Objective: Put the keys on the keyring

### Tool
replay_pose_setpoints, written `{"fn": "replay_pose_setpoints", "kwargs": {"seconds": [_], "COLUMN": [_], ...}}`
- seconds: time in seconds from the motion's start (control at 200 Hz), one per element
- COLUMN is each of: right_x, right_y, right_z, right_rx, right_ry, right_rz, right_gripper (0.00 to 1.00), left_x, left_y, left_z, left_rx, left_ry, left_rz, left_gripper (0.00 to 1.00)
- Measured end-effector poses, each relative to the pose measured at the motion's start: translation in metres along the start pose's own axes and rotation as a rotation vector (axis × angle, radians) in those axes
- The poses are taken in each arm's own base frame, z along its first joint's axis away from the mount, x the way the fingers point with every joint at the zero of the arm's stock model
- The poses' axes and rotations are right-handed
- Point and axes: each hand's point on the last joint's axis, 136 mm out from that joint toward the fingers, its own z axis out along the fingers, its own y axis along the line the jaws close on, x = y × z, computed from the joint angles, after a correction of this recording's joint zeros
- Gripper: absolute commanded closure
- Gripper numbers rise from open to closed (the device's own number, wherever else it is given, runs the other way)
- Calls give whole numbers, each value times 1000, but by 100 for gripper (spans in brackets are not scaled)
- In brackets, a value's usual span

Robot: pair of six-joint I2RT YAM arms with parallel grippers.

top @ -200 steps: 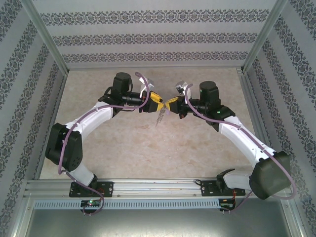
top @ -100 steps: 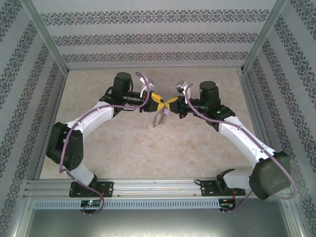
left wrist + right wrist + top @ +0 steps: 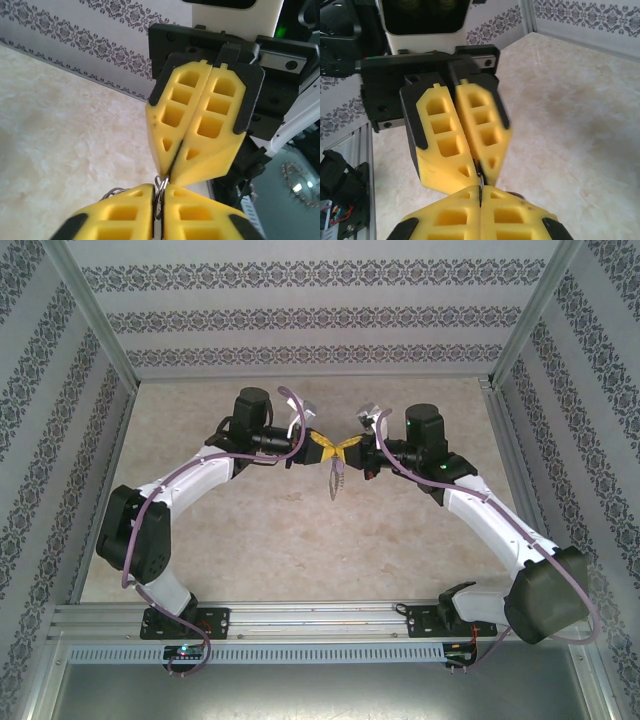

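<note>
The left end effector (image 3: 328, 444) is clenched: its yellow fingers (image 3: 125, 215) are pressed together and pinch the thin metal loop of the keyring (image 3: 158, 196) at their tips. The right end effector (image 3: 345, 444) is also clenched, its fingers (image 3: 520, 220) closed with no visible gap. Its tips meet the top of the same loop and grip it.

The two end effectors point at each other tip to tip, directly above the keyring, the left one on its left and the right one on its right. In the left wrist view the right end effector (image 3: 172, 170) stands upright just above the keyring. In the right wrist view the left end effector (image 3: 479, 167) does the same.

In the top view the keyring (image 3: 336, 480) hangs straight down from the meeting point, clear of the bench (image 3: 300, 540). Its details are too small to resolve. A second thin wire loop (image 3: 114, 192) shows just left of the keyring, beside the left fingers.

Both white arms curve outward and back from the keyring to their bases on the aluminium rail (image 3: 300, 618), well nearer the camera than the keyring. Patterned walls (image 3: 320, 320) enclose the bench behind and to both sides of the keyring.
</note>
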Motion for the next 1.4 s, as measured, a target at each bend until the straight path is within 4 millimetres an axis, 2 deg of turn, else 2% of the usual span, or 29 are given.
{"fn": "replay_pose_setpoints", "kwargs": {"seconds": [0.075, 0.2, 0.285, 0.49, 0.734, 0.834, 1.084, 1.249, 1.404], "right_x": [-1, -4, -10, -12, 18, 24, 27, 37, 34], "right_y": [-1, -2, -3, -9, -21, -22, -7, -17, -24], "right_z": [-1, -2, -7, -36, -43, -40, -19, -6, -3], "right_rx": [3, 7, 19, 106, 188, 194, 144, 161, 188], "right_ry": [-4, -15, -44, -144, -176, -181, -165, -131, -134], "right_rz": [-1, 5, -1, 2, 63, 80, 58, 81, 81], "right_gripper": [100, 62, 52, 49, 45, 44, 44, 45, 48], "left_x": [-2, -6, -6, -3, -14, -16, -22, -23, -26], "left_y": [0, 0, 2, 9, 10, 9, 6, 4, 1], "left_z": [0, 2, 4, 4, 2, 0, -1, -1, -3], "left_rx": [1, -4, -17, -51, -72, -74, -72, -71, -70], "left_ry": [-4, -21, -43, -94, -151, -159, -174, -177, -181], "left_rz": [3, 19, 38, 14, 31, 33, 40, 44, 53], "left_gripper": [100, 100, 100, 100, 100, 100, 100, 100, 100]}}
